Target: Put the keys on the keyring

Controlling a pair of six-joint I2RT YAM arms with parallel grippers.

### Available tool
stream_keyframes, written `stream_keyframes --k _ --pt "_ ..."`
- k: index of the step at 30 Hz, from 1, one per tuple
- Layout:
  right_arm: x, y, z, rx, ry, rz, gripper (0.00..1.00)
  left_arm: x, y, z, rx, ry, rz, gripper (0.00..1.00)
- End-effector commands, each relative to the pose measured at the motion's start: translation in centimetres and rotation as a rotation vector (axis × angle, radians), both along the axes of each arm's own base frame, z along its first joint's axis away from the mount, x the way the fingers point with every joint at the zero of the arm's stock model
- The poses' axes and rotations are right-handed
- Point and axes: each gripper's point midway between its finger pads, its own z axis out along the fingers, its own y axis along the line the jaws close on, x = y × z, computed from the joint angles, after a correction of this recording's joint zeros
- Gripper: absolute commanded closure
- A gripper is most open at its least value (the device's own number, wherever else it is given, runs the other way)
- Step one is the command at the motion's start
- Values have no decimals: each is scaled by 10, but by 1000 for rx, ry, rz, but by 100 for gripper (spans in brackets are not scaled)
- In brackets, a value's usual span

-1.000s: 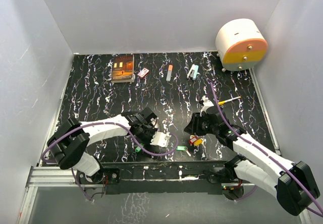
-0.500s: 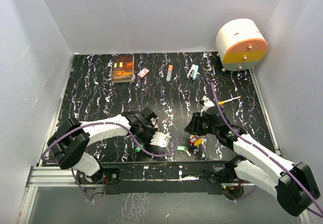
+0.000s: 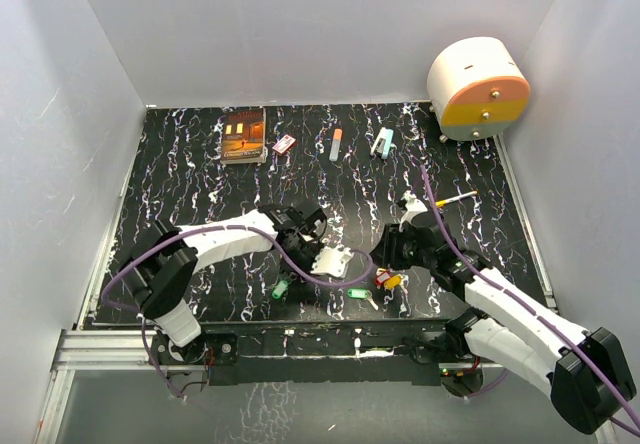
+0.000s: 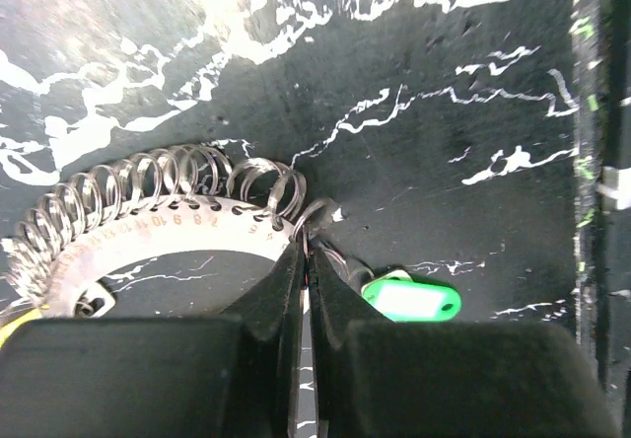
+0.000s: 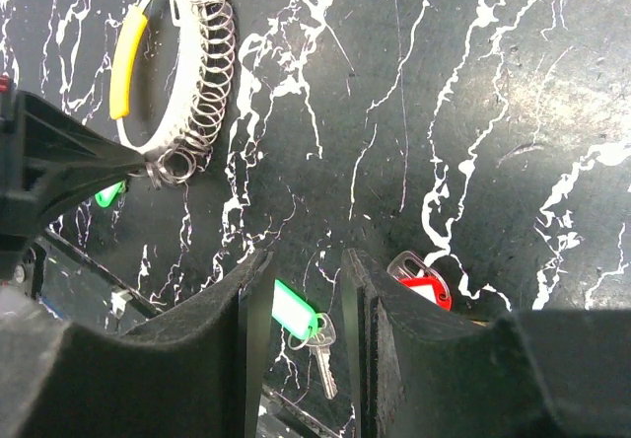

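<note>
My left gripper point(image 4: 306, 246) is shut on the end coil of the keyring point(image 4: 148, 206), a cream numbered arc with silvery coils, lying on the black marbled table. The ring also shows in the right wrist view point(image 5: 187, 73) with its yellow arc, the left fingers point(image 5: 69, 162) reaching it from the left. A green-tagged key point(image 4: 409, 298) lies beside the left jaws. My right gripper point(image 5: 308, 260) is open and empty above another green-tagged key point(image 5: 301, 320); a red-tagged key point(image 5: 426, 285) lies right of it. From above, green keys point(image 3: 280, 289) point(image 3: 358, 294) and red and yellow keys point(image 3: 388, 280) lie near the front edge.
A book point(image 3: 244, 134), a red-and-white card point(image 3: 284, 144), an orange-capped marker point(image 3: 335, 144) and a teal-white object point(image 3: 383, 142) lie at the back. A white, orange and yellow drum point(image 3: 478, 86) stands back right. The table's front rail point(image 3: 330, 344) is close to the keys.
My left gripper has moved right and away from the front edge. The right gripper has hardly moved.
</note>
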Motion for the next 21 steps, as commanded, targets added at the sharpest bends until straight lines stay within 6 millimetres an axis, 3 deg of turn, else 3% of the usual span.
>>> stream_keyframes --k 1,6,11,19,21 --pt "9 2 26 15 -71 0 61 -17 -17 49 -86 96 14 100" --pt "7 10 41 38 -66 42 60 -38 -22 94 -123 212 -15 100" --pt "5 25 50 86 -29 99 58 -48 -25 122 -187 239 2 100" --pt "16 29 63 105 -23 65 60 -17 -38 176 -501 257 183 100" --pt "14 31 62 109 -10 79 61 -12 -40 180 -548 270 218 100"
